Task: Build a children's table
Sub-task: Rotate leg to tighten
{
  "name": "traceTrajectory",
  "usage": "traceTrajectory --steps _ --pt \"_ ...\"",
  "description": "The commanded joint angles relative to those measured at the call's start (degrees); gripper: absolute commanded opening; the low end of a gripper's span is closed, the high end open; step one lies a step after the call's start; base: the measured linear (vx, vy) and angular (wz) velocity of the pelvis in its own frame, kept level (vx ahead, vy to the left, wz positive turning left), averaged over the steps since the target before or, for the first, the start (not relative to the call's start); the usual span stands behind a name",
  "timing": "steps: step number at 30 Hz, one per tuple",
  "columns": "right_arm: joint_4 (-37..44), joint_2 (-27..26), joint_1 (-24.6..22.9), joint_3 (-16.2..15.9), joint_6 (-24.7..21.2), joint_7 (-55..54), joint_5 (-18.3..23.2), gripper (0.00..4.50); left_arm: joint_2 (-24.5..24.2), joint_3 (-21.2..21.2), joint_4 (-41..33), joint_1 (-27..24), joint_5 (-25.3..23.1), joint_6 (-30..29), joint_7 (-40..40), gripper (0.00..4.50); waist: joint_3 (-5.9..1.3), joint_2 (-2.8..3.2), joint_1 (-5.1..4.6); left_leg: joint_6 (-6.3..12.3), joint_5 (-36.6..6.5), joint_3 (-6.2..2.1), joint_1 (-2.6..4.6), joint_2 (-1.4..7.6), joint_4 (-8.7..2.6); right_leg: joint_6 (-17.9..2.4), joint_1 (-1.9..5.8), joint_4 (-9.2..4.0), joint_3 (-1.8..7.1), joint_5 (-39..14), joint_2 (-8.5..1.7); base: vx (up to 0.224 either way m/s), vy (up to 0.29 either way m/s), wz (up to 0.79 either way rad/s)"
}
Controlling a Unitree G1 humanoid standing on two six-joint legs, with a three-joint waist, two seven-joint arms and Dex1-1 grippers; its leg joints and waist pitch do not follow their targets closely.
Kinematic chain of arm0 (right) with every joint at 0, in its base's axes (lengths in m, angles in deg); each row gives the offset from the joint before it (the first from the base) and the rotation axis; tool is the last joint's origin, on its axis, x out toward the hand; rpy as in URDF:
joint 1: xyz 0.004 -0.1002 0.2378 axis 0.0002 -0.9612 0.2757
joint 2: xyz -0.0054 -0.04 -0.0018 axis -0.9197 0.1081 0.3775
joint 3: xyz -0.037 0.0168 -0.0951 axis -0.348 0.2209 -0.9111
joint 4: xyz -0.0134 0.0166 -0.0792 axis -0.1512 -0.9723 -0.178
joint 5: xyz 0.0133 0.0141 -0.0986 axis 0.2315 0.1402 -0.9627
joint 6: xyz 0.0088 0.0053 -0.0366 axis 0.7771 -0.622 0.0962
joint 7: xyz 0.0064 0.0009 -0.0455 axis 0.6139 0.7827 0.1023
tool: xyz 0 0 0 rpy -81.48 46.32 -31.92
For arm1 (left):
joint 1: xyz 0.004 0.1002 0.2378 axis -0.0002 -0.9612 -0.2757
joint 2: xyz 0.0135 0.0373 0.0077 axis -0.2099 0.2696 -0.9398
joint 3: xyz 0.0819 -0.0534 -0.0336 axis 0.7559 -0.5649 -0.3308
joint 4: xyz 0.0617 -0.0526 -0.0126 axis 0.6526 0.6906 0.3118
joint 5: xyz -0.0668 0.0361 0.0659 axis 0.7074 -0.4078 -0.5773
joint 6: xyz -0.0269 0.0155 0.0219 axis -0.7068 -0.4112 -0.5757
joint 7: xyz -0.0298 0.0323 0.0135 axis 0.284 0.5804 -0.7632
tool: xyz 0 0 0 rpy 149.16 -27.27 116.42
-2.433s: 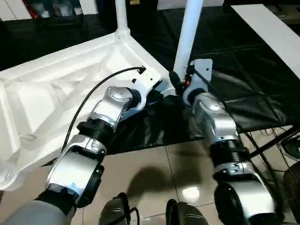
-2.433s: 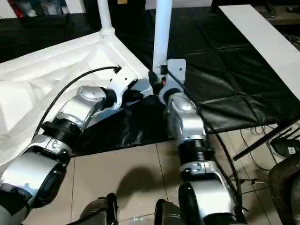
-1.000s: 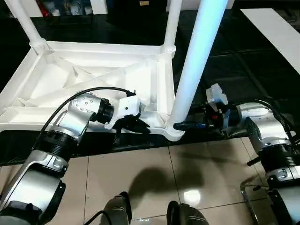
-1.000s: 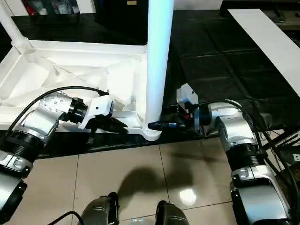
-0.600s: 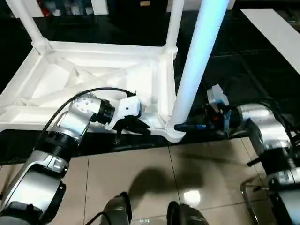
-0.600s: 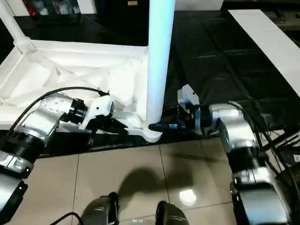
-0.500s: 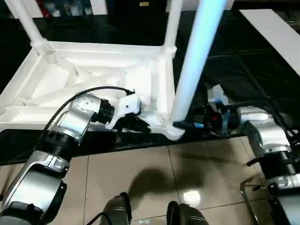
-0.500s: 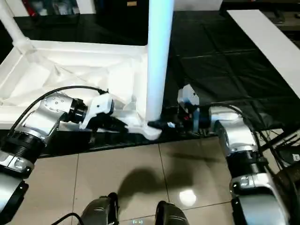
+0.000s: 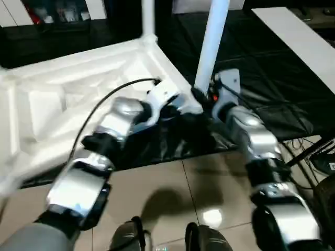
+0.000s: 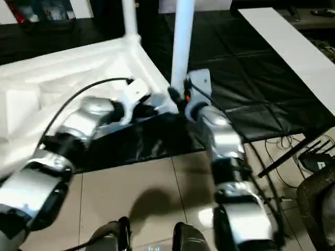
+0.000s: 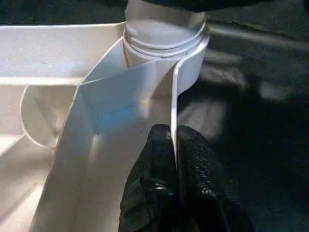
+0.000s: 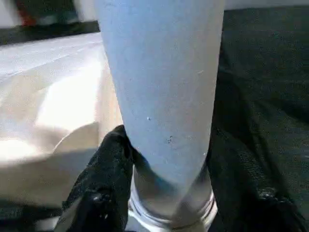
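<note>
Left wrist view has my left gripper clenched on the thin rim wall of the tabletop, one black finger on each face of it, just below the corner socket. My right gripper is clamped around the base of the near leg, its fingers hugging the tube right above the socket collar.

From the head camera the children's table lies upside down on a black mat, the corner I am holding at its near edge. A second leg stands in the far corner.

I judge this thing light and hollow, rigid at the sockets and ribs, but the rim wall is thin and could flex under a pinch. The smooth tapered leg looks slippery, so low at the collar is the safest hold.

Around me: a long white board lies on the right, cables trail near my right arm, and tiled floor is underfoot.
</note>
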Motion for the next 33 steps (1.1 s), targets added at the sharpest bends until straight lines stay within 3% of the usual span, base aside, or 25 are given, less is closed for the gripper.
traceTrajectory --steps 1,4,5,10,11,13,15,18,21,24,27,33 --pt "-3.19 -6.17 -0.21 -3.29 -1.28 0.89 2.92 2.61 4.55 -1.86 -1.77 3.64 1.76 0.00 5.23 0.00 -6.49 -0.53 0.03 5.21 -8.20 -1.24 2.00 2.96 -2.88 -14.23 3.50 -3.71 3.49 -6.09 -4.99 0.000 0.000 0.00" --pt "-3.28 -6.32 -0.19 -3.68 -0.34 1.07 2.57 2.97 4.93 -1.86 -1.85 3.73 1.74 -0.39 5.61 0.00 -6.47 -0.55 0.22 7.06 -7.20 -1.12 1.91 2.87 -2.80 -14.70 3.73 -3.51 3.39 -3.31 -4.96 0.000 0.000 0.00" --pt "-2.49 -5.31 -0.76 -4.19 1.96 1.61 1.30 3.06 4.29 -1.76 -1.43 3.38 1.75 0.25 5.64 0.00 -6.34 -0.45 0.15 7.46 -7.23 -1.14 1.75 2.85 -2.80 -14.62 3.76 -3.50 3.37 -2.98 -5.03 0.000 0.000 0.00" --pt "-2.44 -1.23 -2.07 -5.10 8.38 3.99 -1.41 3.27 1.96 -1.36 -1.52 1.61 1.08 2.62 3.06 0.00 -6.29 -0.56 -0.34 7.45 -7.97 -1.18 1.60 2.78 -2.81 -14.09 3.92 -3.76 3.28 -4.34 -5.04 0.000 0.000 0.00" --pt "-2.14 0.50 -2.78 -5.20 9.94 6.62 -1.69 3.49 0.99 -1.15 -2.04 0.58 0.74 3.56 1.50 0.00 -6.07 -0.45 -0.38 7.84 -8.05 -1.10 1.58 2.73 -2.76 -14.27 3.85 -3.81 3.37 -3.87 -4.99 0.000 0.000 0.00" --pt "-1.58 2.79 -3.65 -5.58 11.44 9.90 -1.81 3.49 -0.37 -0.59 -2.70 -0.79 0.50 5.40 -0.48 0.00 -6.05 -0.47 -0.31 8.42 -7.80 -1.14 1.48 2.77 -2.69 -14.28 3.95 -3.77 3.36 -3.26 -5.03 0.000 0.000 0.00" --pt "-0.25 6.08 -4.78 -5.53 12.40 15.54 -0.59 3.77 -2.54 0.41 -3.57 -2.70 0.30 6.61 -3.69 0.00 -5.91 -0.28 -0.22 8.86 -8.33 -1.18 1.58 2.85 -2.69 -14.58 3.95 -3.85 3.31 -3.63 -5.05 0.000 0.000 0.00" --pt "1.34 9.18 -5.85 -5.86 13.13 20.79 0.53 3.96 -4.29 1.09 -3.98 -3.99 0.16 7.62 -6.03 0.00 -5.79 -0.48 -0.22 8.82 -9.37 -1.13 1.67 2.92 -2.73 -14.60 3.97 -4.03 3.36 -5.25 -4.99 0.000 0.000 0.00" --pt "3.86 15.27 -7.93 -6.80 14.54 31.08 2.94 4.14 -7.57 2.04 -4.90 -6.04 -0.18 9.07 -10.24 0.00 -5.30 -0.62 -0.13 7.68 -12.63 -1.13 1.94 3.08 -2.99 -13.57 3.74 -4.69 3.34 -11.41 -5.01 0.000 0.000 0.00" --pt "5.02 17.37 -8.75 -7.43 14.85 36.00 3.97 4.38 -8.78 2.48 -5.61 -6.96 0.00 10.37 -13.08 0.00 -5.22 -0.80 -0.08 6.78 -13.62 -1.20 1.85 3.10 -3.08 -12.37 3.71 -5.00 3.43 -15.27 -5.14 0.000 0.000 0.00" --pt "6.60 21.20 -9.81 -9.14 15.23 45.90 5.86 4.38 -11.80 4.14 -8.99 -9.89 1.10 14.87 -21.27 0.00 -5.26 -0.71 -0.15 7.04 -13.65 -1.23 1.91 3.24 -3.15 -12.44 3.44 -5.04 3.42 -15.58 -5.10 0.000 0.000 0.00" --pt "6.08 23.55 -9.38 -11.32 13.73 55.19 8.00 4.38 -15.34 5.87 -14.31 -13.27 3.71 16.32 -31.80 0.00 -5.46 -0.30 0.58 7.06 -13.41 -1.06 2.20 3.75 -3.22 -14.50 3.06 -4.45 3.51 -12.91 -5.07 0.000 0.000 0.00"
